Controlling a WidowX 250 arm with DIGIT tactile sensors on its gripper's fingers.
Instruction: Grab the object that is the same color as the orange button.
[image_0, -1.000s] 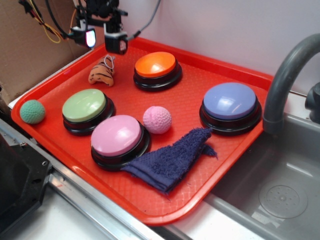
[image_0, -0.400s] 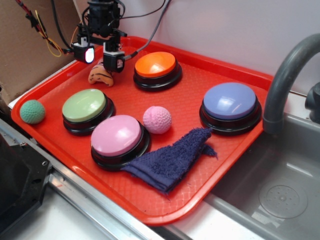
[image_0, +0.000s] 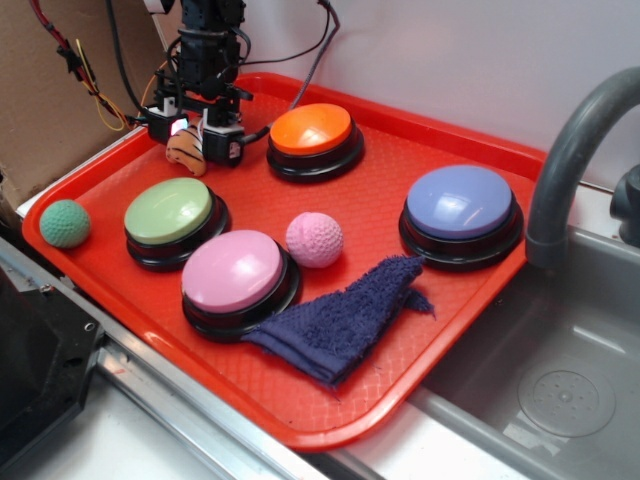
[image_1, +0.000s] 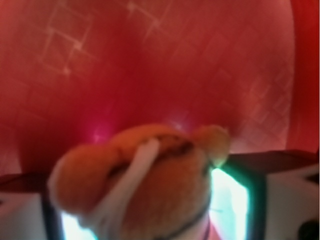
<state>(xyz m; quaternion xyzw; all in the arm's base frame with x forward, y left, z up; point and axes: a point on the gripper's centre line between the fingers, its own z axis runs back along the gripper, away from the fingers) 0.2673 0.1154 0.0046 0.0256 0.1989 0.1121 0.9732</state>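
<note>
Gripper down at tray far corner, jaws wide around plush toy; closing, lifting left.

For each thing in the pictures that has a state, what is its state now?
Gripper: down on the tray, open, fingers on both sides of the toy.
Toy: on the tray, between the fingers, not lifted.
Orange button: untouched.
Cloth: crumpled, one edge against the pink button.
Tray: flat beside the sink.
</note>
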